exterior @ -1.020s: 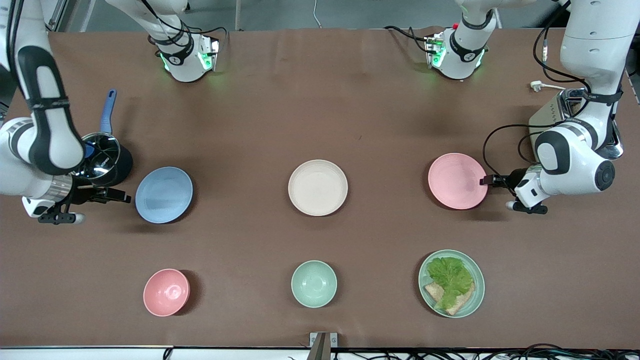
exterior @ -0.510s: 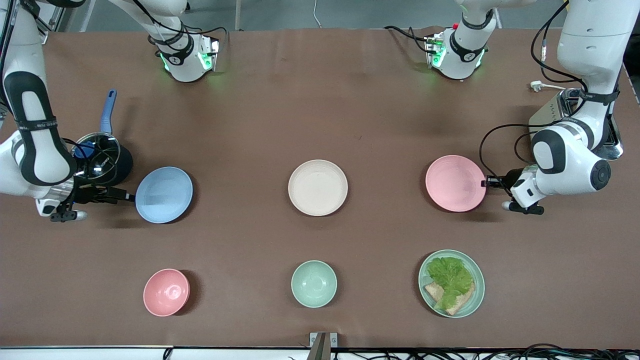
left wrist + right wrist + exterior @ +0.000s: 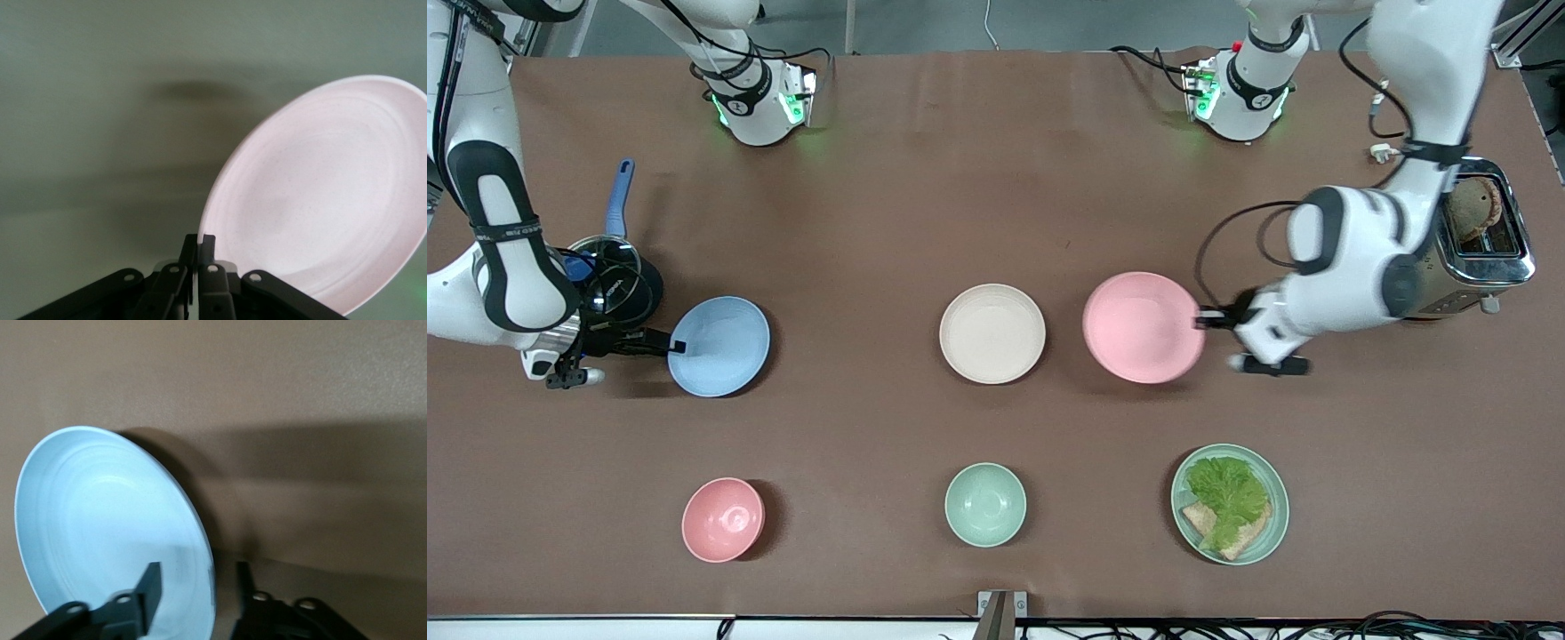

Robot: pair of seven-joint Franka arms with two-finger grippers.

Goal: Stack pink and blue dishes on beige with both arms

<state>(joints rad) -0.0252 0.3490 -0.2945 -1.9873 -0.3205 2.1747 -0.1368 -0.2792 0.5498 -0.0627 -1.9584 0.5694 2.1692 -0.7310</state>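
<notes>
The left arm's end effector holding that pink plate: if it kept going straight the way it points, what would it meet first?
Probably the beige plate. The left end effector, shut on the pink plate's rim, points along the table toward it. The pink plate looks lifted, so its leading edge may pass over the beige plate instead of bumping it.

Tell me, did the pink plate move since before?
Yes. The pink plate, pinched by the left gripper, has travelled toward the beige plate and now sits right beside it.
</notes>
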